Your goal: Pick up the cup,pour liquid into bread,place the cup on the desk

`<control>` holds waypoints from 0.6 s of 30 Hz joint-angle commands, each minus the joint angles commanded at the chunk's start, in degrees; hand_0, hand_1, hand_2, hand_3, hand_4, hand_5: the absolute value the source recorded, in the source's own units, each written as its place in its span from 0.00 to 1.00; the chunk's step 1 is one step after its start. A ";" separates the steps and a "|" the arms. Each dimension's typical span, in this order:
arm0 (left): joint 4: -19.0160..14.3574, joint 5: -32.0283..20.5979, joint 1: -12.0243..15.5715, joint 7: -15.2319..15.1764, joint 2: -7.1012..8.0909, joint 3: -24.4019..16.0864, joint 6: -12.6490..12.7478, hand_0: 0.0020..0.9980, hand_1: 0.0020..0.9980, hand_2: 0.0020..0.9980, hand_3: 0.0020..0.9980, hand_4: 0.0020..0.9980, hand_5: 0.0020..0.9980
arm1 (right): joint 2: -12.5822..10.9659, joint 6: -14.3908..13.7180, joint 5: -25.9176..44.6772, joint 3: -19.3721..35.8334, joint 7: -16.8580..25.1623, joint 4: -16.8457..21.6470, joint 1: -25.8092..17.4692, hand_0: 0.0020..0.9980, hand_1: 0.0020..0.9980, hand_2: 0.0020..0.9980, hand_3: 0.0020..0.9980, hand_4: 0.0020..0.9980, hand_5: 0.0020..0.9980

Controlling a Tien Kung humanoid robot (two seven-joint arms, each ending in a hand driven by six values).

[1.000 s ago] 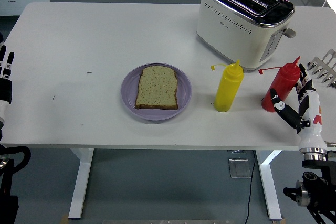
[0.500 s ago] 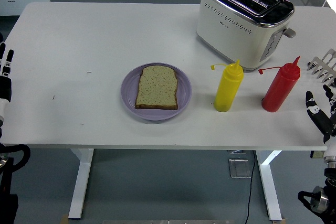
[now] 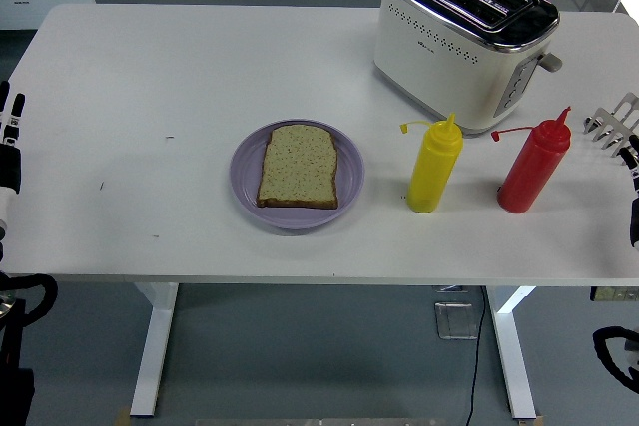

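Right robot hand (image 3: 633, 202) now withdrawn to frame edge, grip unclear, red bottle (image 3: 533, 166) free.

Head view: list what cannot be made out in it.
- Right hand: cut off by the right edge, so its pose is unreadable.
- Left hand: partly cut off by the left edge.
- Metal rack: cropped at the right edge.
- Toaster slots: interior too dark to see.
- Red bottle and yellow bottle: fill level not visible.

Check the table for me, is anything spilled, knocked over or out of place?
Nothing spilled or toppled. The yellow squeeze bottle and red squeeze bottle stand upright, caps flipped open on their tethers. The bread slice lies flat on the purple plate. One oddity: no cup is visible.
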 joint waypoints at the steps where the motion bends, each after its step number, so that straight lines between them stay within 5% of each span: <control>1: 0.01 -0.01 -0.01 0.00 0.00 -0.03 0.01 0.81 0.74 0.73 0.73 0.49 1.00 | 0.04 1.48 2.10 0.81 -1.12 -0.30 0.22 0.79 0.69 0.73 0.67 0.47 0.21; 6: 0.01 -0.01 -0.08 0.00 -0.04 -0.09 0.00 0.81 0.74 0.73 0.73 0.49 1.00 | 0.33 5.17 8.10 2.70 -3.60 -1.31 0.69 0.79 0.69 0.73 0.67 0.47 0.26; 18: 0.01 -0.01 -0.04 -0.01 -0.06 -0.13 0.02 0.81 0.74 0.73 0.73 0.49 1.00 | 0.59 5.56 8.74 4.03 -3.85 -2.04 0.81 0.79 0.69 0.72 0.66 0.47 0.28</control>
